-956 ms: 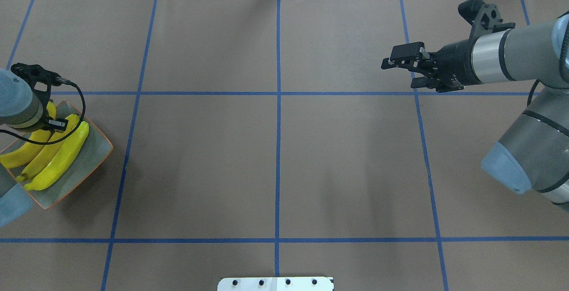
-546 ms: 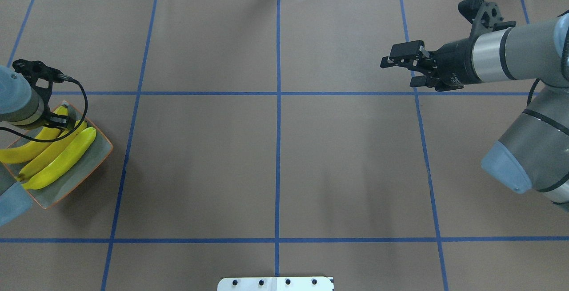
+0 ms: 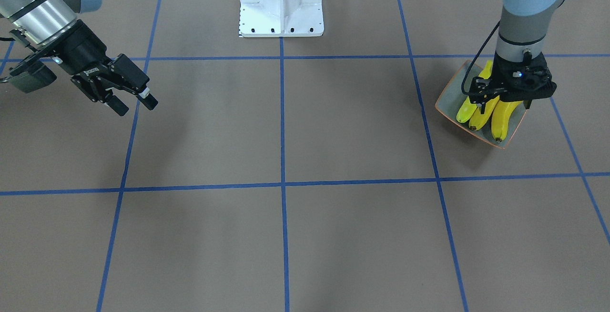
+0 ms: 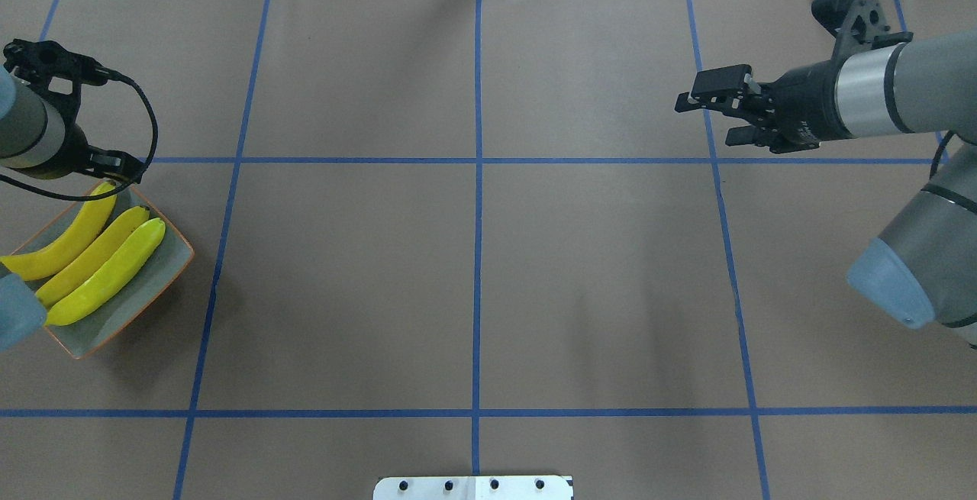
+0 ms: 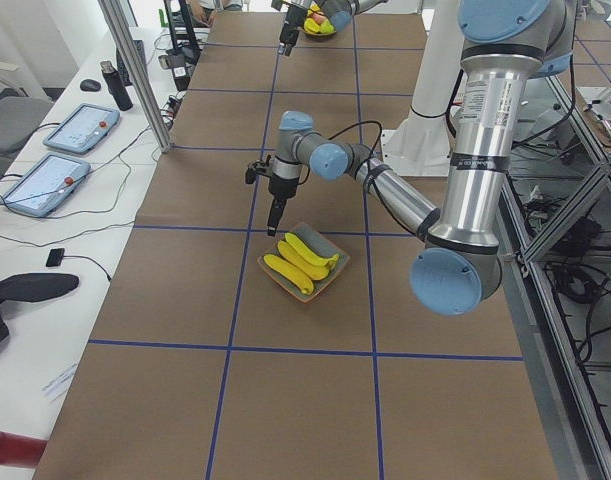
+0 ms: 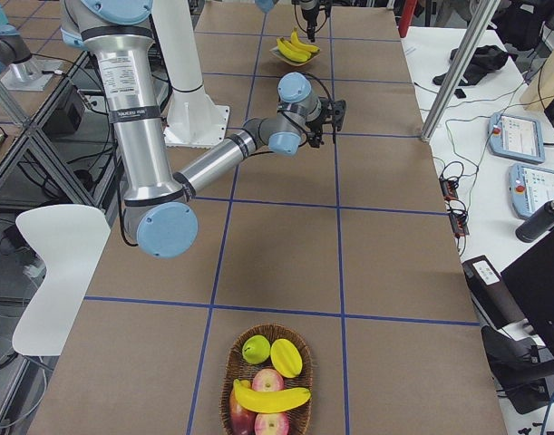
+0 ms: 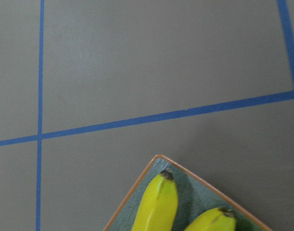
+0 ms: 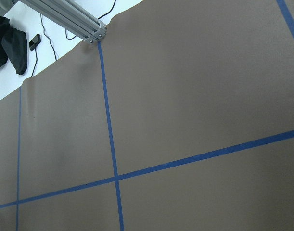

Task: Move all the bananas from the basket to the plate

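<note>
Bananas (image 4: 99, 256): three lie side by side on the plate (image 4: 149, 286), at the left edge of the surface; we judge them delivered.
Basket (image 6: 228, 376): at the right edge, it holds a fourth banana (image 6: 271, 397) on top of other fruit (image 6: 286, 357), so we count the task unfinished.
Left gripper (image 5: 275, 224): hangs over the plate's far corner, carrying nothing we can see; its jaws are spread.
Right gripper (image 4: 706, 112): jaws spread and empty, toward the right edge, well placed, we think, to go for the basket.
</note>
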You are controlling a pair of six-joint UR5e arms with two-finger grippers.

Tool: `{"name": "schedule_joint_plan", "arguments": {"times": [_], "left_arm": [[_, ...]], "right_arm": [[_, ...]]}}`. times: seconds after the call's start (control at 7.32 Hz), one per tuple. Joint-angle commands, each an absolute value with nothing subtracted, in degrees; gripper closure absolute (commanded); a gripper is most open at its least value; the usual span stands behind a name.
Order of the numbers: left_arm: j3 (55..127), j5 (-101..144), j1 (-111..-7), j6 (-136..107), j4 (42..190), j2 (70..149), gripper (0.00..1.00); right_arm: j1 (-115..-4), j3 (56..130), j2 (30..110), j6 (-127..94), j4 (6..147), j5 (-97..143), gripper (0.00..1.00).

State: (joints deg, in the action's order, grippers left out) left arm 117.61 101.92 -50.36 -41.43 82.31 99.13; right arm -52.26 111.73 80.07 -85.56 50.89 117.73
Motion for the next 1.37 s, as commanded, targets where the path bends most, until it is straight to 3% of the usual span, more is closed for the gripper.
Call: {"name": "schedule_joint_plan", "arguments": {"times": [0.0,0.55,0.96,1.23], "left_arm": [[120.1,109.6,-54.1,-41.5,81.7,101.5,0.01],[123.0,113.5,-55.7,-41.5,81.6,101.1,0.01],[122.9,113.5,-55.6,-41.7,81.6,101.2,0.00],[123.0,113.6,-55.6,-42.2,81.6,101.2,0.00]], "right_arm": [[-56.7,112.1,86.4,-79.0,50.9,118.4,0.00],[-68.1,107.8,99.3,-54.5,51.7,118.7,0.00],[-86.9,92.2,100.7,-37.8,51.9,133.4,0.00],[-94.7,85.6,103.4,-29.8,51.5,134.4,0.00]]}}
